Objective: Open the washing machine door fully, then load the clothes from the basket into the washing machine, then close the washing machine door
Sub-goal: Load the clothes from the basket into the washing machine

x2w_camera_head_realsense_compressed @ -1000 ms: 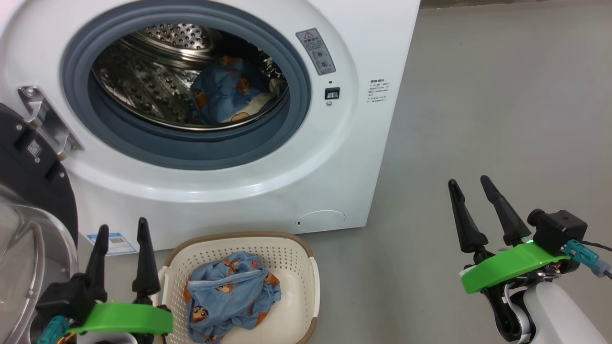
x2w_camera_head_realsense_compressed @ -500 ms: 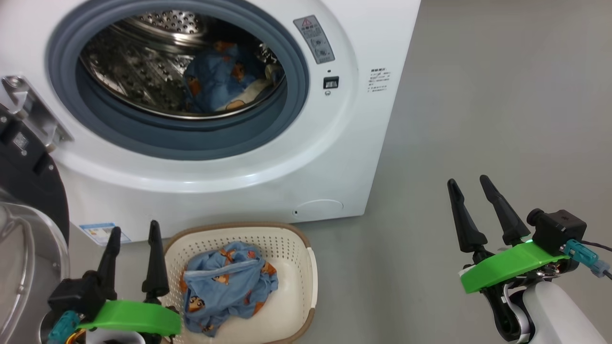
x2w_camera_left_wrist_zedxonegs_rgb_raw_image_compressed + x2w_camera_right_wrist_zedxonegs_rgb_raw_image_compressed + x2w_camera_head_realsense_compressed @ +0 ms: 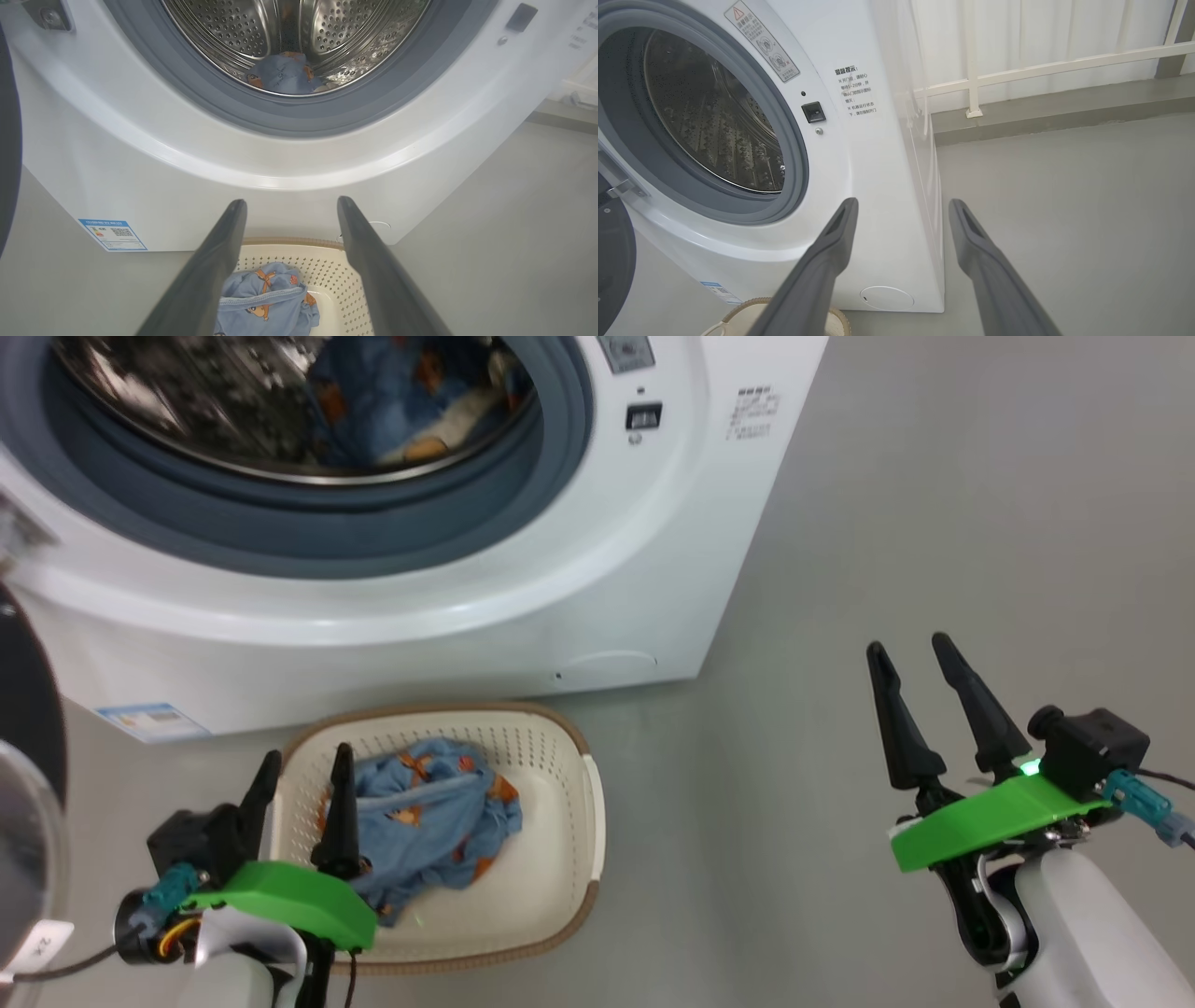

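Observation:
The white washing machine [image 3: 597, 569] stands open, and its black washing machine door [image 3: 28, 709] is swung out at the left edge. Light blue clothes [image 3: 373, 392] lie in the steel drum. On the floor before it sits the cream basket [image 3: 569, 821] with more blue printed clothes [image 3: 439, 812] inside. My left gripper [image 3: 308, 758] is open, with its fingers over the basket's left rim and nothing between them. In the left wrist view the left gripper [image 3: 290, 203] points over the basket's clothes [image 3: 266, 298]. My right gripper [image 3: 907, 646] is open and empty over the floor at the right.
A blue label [image 3: 112, 233] is stuck low on the machine's front. Bare grey floor [image 3: 934, 476] stretches to the right of the machine. A white railing [image 3: 1041, 65] and a low ledge stand behind it. The open door [image 3: 612, 252] blocks the left side.
The head camera has tilted down, so the machine has slid up the picture. My left gripper has moved right, over the basket's left rim. The right gripper has barely moved.

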{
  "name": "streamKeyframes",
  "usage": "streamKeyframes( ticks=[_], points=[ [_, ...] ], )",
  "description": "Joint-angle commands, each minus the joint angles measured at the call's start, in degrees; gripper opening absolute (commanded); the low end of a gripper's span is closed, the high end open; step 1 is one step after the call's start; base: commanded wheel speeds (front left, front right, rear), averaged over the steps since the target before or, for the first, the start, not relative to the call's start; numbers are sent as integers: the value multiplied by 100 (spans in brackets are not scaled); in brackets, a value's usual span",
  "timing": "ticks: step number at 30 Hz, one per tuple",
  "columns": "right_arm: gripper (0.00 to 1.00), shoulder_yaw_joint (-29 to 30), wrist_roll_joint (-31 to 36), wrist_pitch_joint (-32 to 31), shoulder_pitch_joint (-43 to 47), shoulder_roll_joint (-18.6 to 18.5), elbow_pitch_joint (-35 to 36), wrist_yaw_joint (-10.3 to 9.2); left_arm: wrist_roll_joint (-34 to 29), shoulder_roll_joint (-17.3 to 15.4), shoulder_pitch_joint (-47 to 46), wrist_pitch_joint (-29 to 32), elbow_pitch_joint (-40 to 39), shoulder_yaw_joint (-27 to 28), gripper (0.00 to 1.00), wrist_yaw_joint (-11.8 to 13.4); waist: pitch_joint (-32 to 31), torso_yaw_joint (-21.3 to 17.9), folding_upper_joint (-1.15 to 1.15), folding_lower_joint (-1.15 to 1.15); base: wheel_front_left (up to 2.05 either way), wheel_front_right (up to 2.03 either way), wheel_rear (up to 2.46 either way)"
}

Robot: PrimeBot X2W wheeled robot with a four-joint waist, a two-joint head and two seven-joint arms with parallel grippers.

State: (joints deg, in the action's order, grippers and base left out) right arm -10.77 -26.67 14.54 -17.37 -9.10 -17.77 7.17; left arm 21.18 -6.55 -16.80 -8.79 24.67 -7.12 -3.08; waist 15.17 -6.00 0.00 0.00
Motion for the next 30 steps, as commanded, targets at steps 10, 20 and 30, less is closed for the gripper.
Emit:
streamKeyframes(
  ticks=[10, 20, 30],
  points=[
    [100, -90, 136, 46, -399, 149, 268, 32, -88, -371, -901, 109, 987, -36, 100, -186, 1155, -361, 0, 0, 0, 0, 0],
    [100, -88, 194, 46, -675, 263, 406, 32, -212, -541, -1870, 404, 2490, -351, 100, -310, 1950, -557, 0, 0, 0, 0, 0],
    [100, -135, 243, 46, -940, 381, 565, 32, -251, -734, -2831, 839, 4078, -494, 100, -291, 2675, -876, 0, 0, 0, 0, 0]
  ],
)
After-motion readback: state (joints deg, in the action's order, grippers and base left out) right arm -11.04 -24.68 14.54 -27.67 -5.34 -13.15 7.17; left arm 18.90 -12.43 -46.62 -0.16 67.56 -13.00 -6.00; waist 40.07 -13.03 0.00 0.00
